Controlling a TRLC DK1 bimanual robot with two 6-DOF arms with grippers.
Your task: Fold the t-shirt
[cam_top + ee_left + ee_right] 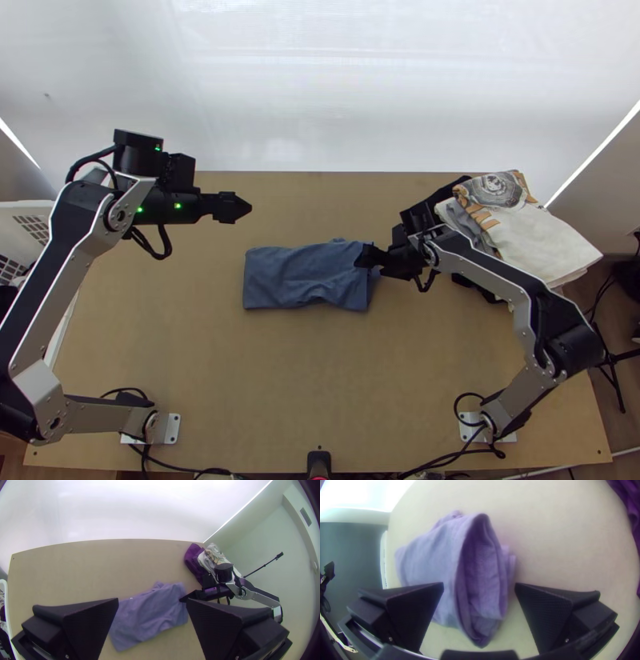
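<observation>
The shirt (pixel 300 276) lies folded long on the tabletop (pixel 320 360), so the right pincer (pixel 479 584), spread wide by the open end (pixel 483 573), should softly pinch every bit there and fold it over flat, while the left pincer (pixel 152 599), spread too, can wait.

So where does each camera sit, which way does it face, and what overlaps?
Top view: high over the table's near edge, looking steeply down; both arms, left gripper and right gripper show.
Left wrist view: on the left arm's wrist, looking down and across the table; its own two spread fingers show, the right gripper farther off.
Right wrist view: on the right arm's wrist, facing the t-shirt's gaping end, between its own spread fingers.
Shared: top and left wrist views both hold the clothes pile.
</observation>
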